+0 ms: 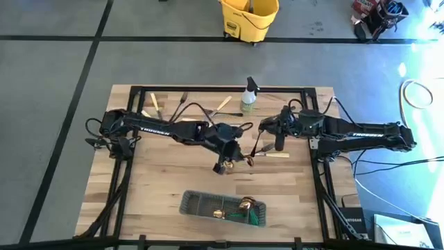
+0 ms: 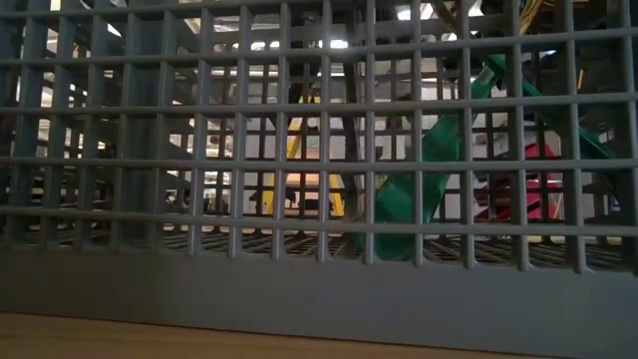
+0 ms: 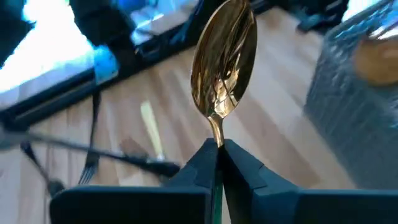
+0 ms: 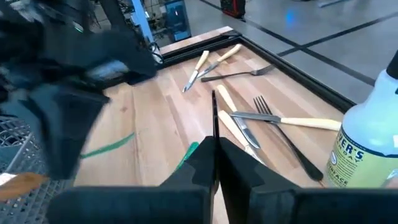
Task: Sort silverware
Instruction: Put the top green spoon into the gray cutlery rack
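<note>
Gold spoon (image 3: 225,59) rises (bowl outward) from left pincer (image 3: 217,155).

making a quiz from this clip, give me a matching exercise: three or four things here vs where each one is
Things:
1. gold spoon
2. spray bottle
3. grey caddy
4. cream-handled knife

Places:
A. near table edge, middle
B. far table edge
C. on the table under the right arm
D. held in the left end effector

Pairs: 1-D, 2-B, 3-A, 4-C
</note>
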Robot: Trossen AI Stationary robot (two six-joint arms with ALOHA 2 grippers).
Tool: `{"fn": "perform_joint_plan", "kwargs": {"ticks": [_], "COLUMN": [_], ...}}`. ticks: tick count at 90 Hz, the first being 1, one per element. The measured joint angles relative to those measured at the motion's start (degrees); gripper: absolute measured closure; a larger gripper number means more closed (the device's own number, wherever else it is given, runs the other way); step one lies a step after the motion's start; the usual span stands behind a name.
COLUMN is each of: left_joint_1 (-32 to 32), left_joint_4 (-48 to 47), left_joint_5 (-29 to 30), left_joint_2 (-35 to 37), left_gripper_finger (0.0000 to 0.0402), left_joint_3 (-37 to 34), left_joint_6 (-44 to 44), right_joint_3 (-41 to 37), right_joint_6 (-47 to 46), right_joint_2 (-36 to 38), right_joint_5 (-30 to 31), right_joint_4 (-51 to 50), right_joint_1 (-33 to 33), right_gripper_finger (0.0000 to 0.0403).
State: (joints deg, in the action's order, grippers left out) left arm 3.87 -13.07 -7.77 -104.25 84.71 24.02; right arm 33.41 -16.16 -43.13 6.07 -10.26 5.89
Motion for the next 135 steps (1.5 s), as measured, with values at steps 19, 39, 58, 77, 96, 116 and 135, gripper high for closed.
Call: {"fn": "perform_joint_plan", "kwargs": {"ticks": [19, 39, 58, 77, 96, 116, 135], "left_joint_1": [4.0, 5.3, 6.1, 10.5, 14.9, 15.0, 14.1], "left_joint_4": [11.9, 40.9, 79.9, 85.9, 86.4, 92.9, 96.5], "left_joint_5": [-3.0, -4.5, -4.5, -6.6, -8.2, -11.6, -15.3], "left_joint_2": [1.4, 6.6, 5.5, 2.8, 1.4, -3.8, -10.0], "left_gripper_finger": [0.0401, 0.0401, 0.0401, 0.0401, 0.0401, 0.0401, 0.0401], "left_joint_3": [-3.8, -19.1, -31.7, -33.0, -33.0, -32.9, -29.5], "left_joint_6": [-3.1, -10.9, -18.2, -22.5, -20.9, -25.4, -30.1], "right_joint_3": [0.0, -0.1, -0.2, -0.2, -0.2, -0.2, -0.2], "right_joint_6": [0.0, -1.7, -1.8, -3.0, -3.4, -3.7, -4.7], "right_joint_2": [-0.1, -0.3, -0.3, -0.3, -0.3, -0.3, -0.3], "right_joint_5": [4.1, 4.4, 4.4, 4.4, 5.3, 5.5, 6.4], "right_joint_4": [-5.6, -8.1, -8.0, -7.8, -7.8, -6.1, -6.3], "right_joint_1": [0.1, 0.1, 0.1, 0.1, 0.1, 0.1, 0.1], "right_gripper_finger": [0.0402, 0.0402, 0.0402, 0.0402, 0.0402, 0.0402, 0.0402]}}
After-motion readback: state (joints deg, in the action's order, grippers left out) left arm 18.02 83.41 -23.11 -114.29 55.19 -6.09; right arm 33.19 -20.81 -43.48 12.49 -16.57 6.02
